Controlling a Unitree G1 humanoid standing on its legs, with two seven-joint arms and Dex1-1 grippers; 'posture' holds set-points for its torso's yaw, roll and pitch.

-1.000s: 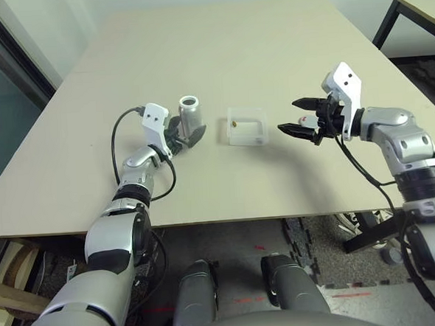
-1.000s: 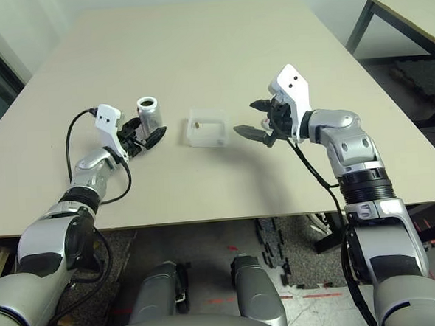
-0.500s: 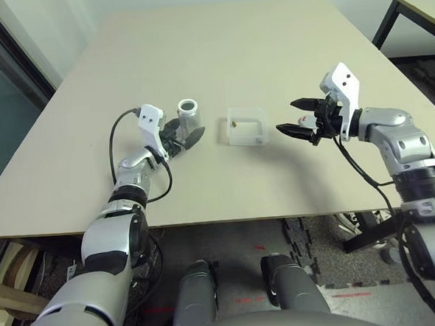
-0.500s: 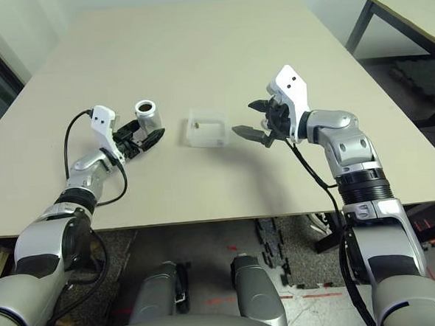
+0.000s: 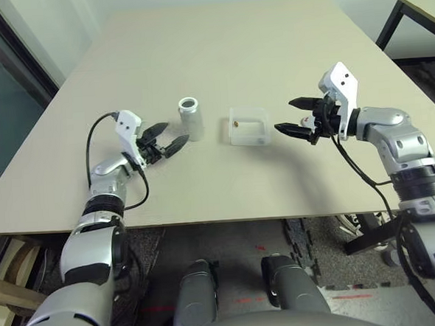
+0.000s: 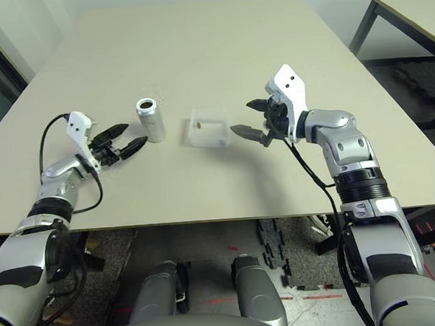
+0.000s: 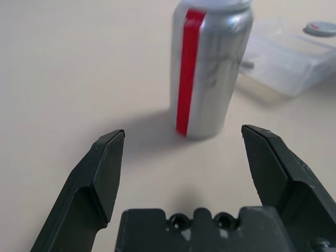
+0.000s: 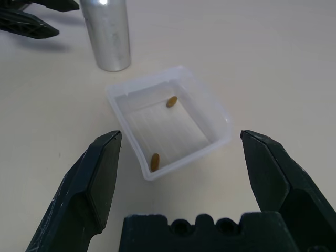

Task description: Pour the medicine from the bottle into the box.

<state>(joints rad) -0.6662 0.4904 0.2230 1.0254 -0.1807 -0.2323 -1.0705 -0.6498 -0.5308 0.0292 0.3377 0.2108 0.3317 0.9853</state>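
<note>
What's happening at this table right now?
The pour looks done. The bottle stands upright and uncapped on the table, with the left gripper beside it, jaws open and holding nothing. Two pills lie in the box. The right gripper hovers open on the box's other side.

Object count, table scene

1 silver bottle [image 5: 189, 117], upright, mouth uncapped. 1 clear box [image 8: 170, 122]. 2 brownish-yellow pills in the box: pill one [image 8: 171, 102] near the far wall, pill two [image 8: 155, 161] by the near wall. 1 flat round cap disc [image 7: 319, 28] beyond the box. 2 grippers: left gripper [image 5: 166, 139] and right gripper [image 5: 294, 115], both spread wide, nothing held. 1 table [image 5: 218, 45].
</note>
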